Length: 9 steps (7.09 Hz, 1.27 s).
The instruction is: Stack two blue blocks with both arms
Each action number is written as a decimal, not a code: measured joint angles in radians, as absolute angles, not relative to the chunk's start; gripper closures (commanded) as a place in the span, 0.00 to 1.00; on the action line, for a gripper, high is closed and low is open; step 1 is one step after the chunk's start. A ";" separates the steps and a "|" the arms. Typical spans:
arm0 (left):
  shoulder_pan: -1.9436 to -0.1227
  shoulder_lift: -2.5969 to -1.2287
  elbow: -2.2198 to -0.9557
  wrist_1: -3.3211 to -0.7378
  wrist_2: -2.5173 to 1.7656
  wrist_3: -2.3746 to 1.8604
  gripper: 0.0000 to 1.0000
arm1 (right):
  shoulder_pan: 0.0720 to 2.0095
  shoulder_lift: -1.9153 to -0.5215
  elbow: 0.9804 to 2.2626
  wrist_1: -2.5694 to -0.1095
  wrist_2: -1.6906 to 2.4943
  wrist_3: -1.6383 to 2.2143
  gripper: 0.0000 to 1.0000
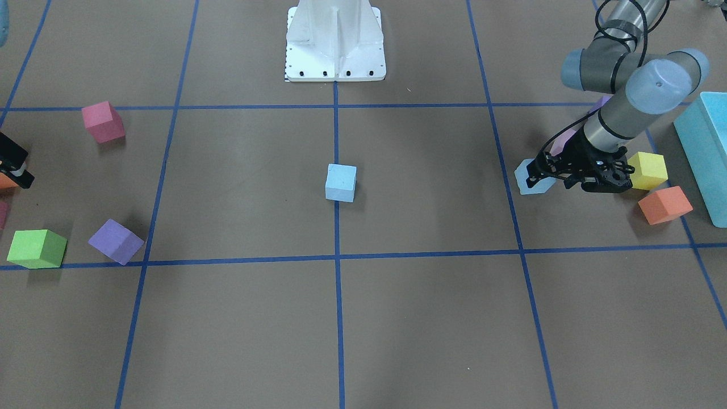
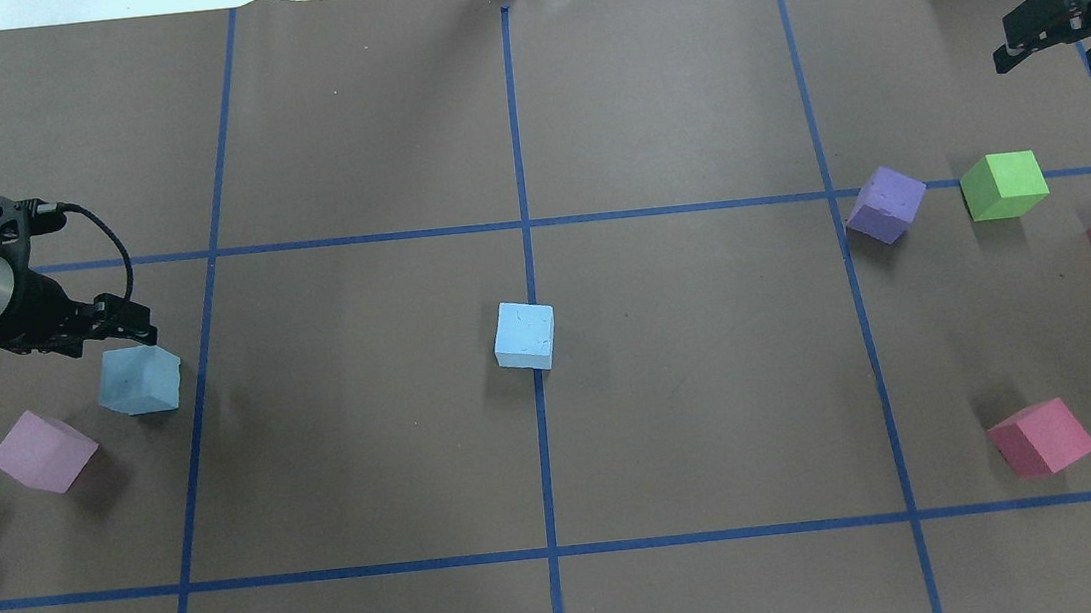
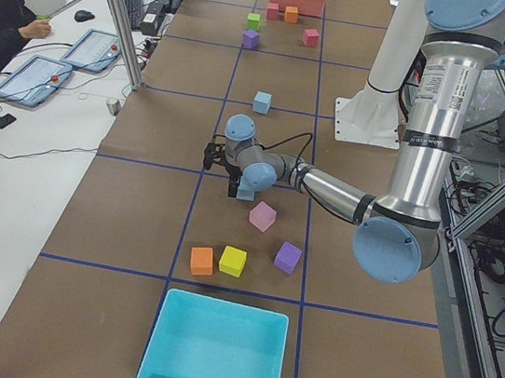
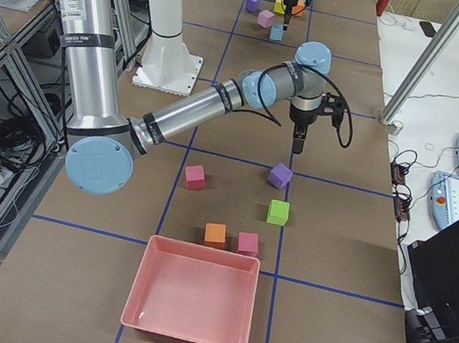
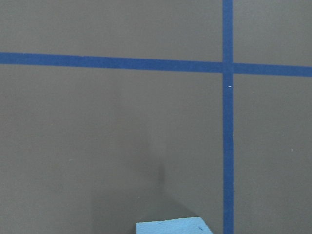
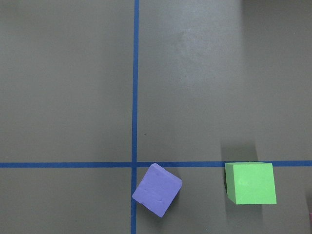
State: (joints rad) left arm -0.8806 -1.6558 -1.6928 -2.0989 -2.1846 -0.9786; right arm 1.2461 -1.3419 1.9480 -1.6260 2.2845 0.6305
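One blue block [image 2: 524, 335] sits at the table's centre on the middle tape line; it also shows in the front view [image 1: 341, 182]. The other blue block [image 2: 140, 379] lies on the robot's left side, turned at an angle, and shows in the front view [image 1: 519, 170]. My left gripper [image 2: 139, 326] hangs low at this block's far edge, jaws wide apart and empty. The left wrist view shows only the block's top edge [image 5: 173, 227]. My right gripper [image 2: 1048, 63] is open and empty, raised at the far right, away from both blocks.
Around the left block lie a pink cube [image 2: 44, 451], yellow cube [image 1: 647, 170] and orange cube [image 1: 664, 204], beside a teal box [image 1: 704, 153]. On the right are a purple cube [image 2: 884, 204], green cube [image 2: 1002, 185], red cube [image 2: 1041, 439] and a pink tray [image 4: 193, 303].
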 measured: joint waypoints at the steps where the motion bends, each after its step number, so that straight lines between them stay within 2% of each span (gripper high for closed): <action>1: -0.877 -1.654 -1.693 -2.099 -2.184 -0.983 0.02 | 1.246 -1.342 1.948 -1.626 2.285 0.630 0.00; 6: -0.827 -1.654 -1.693 -2.098 -2.164 -1.026 0.02 | 1.247 -1.341 1.947 -1.626 2.285 0.630 0.00; 7: -0.817 -1.654 -1.692 -2.098 -2.153 -1.028 0.05 | 1.247 -1.341 1.947 -1.626 2.284 0.630 0.00; 9: -0.809 -1.654 -1.691 -2.097 -2.146 -1.027 0.27 | 1.246 -1.340 1.945 -1.626 2.284 0.630 0.00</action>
